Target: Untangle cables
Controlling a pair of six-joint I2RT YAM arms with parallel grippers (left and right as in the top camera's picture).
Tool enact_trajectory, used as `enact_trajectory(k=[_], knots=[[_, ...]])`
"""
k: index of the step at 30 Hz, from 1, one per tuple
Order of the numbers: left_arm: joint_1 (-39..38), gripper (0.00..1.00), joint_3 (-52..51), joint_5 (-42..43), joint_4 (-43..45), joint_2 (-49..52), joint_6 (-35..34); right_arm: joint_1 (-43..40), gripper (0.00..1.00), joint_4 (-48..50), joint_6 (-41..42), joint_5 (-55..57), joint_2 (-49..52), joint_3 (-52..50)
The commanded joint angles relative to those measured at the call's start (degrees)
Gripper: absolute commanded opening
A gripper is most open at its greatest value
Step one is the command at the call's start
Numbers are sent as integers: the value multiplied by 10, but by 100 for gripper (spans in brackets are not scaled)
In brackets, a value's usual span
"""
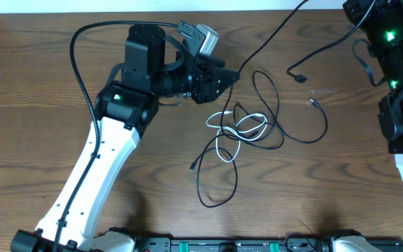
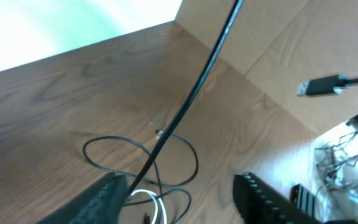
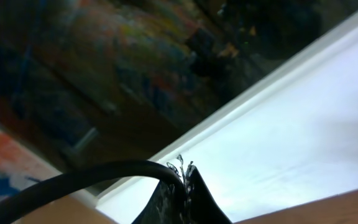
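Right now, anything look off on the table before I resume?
Nothing is damaged or spilled. The white cable and black cables lie looped together mid-table. One black cable runs past the open left gripper and up to the right gripper.

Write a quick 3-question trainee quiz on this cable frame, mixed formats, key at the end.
1. True or false: the white cable lies apart from the black cables.
2. The left gripper has its jaws: A) shut on the white cable; B) open, with a black cable running between them; C) out of view.
3. Fill in: the ___ arm stands far from the white cable.
Key: 1 false, it is looped among them. 2 B. 3 right arm.
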Motion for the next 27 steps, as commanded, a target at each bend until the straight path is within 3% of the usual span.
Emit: enact_trajectory(k=[1,19,27], knots=[[2,64,5,3,14,-1,19,-1,1,10,31,-51,-2,10],[-42,63,5,0,26,-1,47,5,2,44,94,-149,-2,10],[-42,41,5,0,27,-1,46,6,1,44,94,-151,-2,10]])
